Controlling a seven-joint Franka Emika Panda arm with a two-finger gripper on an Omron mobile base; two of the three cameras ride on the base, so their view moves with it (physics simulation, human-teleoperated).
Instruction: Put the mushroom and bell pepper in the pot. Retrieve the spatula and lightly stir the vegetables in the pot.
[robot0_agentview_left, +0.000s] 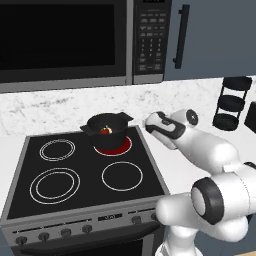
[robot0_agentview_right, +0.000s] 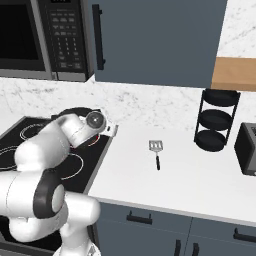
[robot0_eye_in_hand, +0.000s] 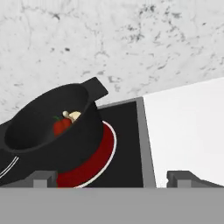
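Both vegetables, mushroom (robot0_eye_in_hand: 73, 116) and bell pepper (robot0_eye_in_hand: 61, 125), are sitting in the pot (robot0_eye_in_hand: 52, 131); end effector (robot0_eye_in_hand: 113, 179) is hanging empty, jaws wide. Spatula (robot0_agentview_right: 156, 153) is lying on the surface to its right, handle toward robot.

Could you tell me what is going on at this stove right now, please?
The robot arm is working at the stove. The black pot sits on the glowing rear right burner with the bell pepper and mushroom already inside. The gripper is open and empty, beside the pot. The spatula lies untouched on the white counter to the right of the stove, so fetching it and stirring remain.
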